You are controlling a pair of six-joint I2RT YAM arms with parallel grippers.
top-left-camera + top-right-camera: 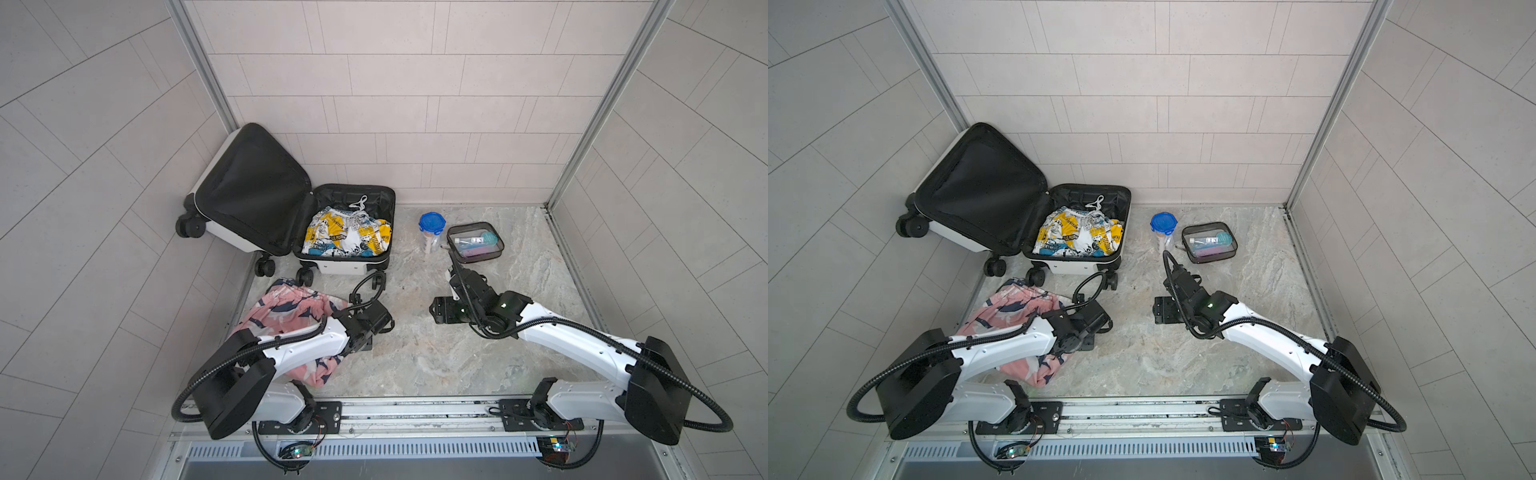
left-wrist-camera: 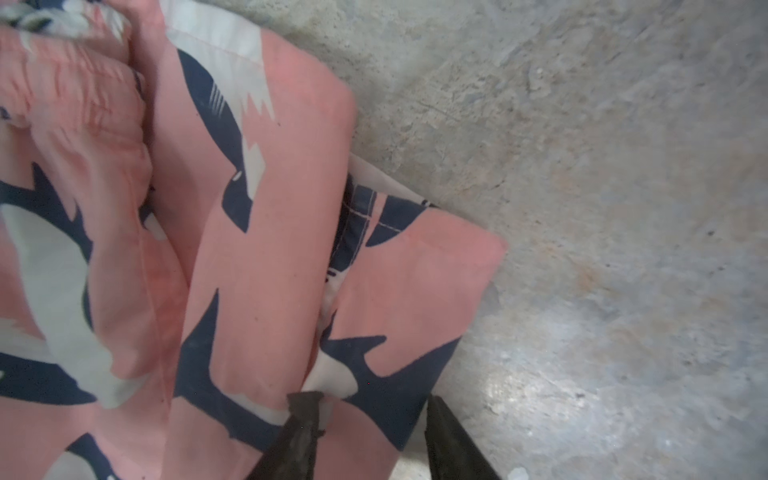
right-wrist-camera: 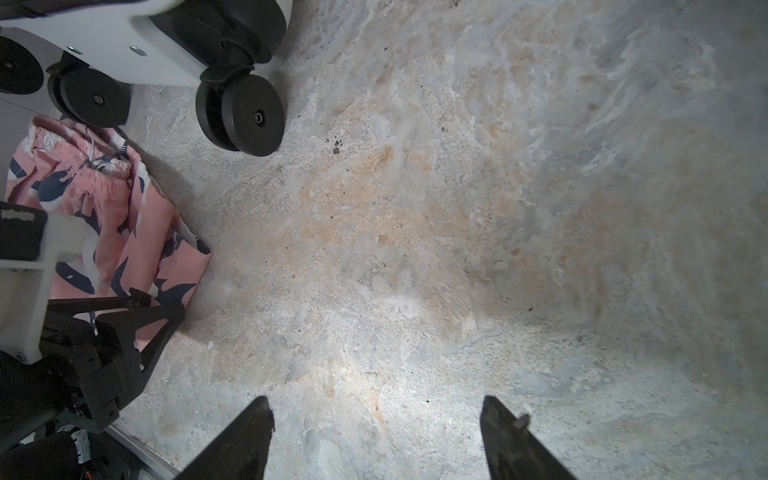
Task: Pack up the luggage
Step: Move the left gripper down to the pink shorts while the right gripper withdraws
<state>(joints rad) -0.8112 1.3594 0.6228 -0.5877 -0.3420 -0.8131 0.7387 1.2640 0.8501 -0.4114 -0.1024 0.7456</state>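
Luggage (image 1: 249, 195) open, patterned garment (image 1: 349, 235) inside

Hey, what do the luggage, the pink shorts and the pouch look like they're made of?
Luggage: the white shell looks like smooth hard plastic that holds its shape. Inside is a black fabric lining that sags.
Pink shorts: thin woven cloth, matte, creased and folded, with stitched hems.
Pouch: probably clear soft plastic with black trim, since its contents show through.
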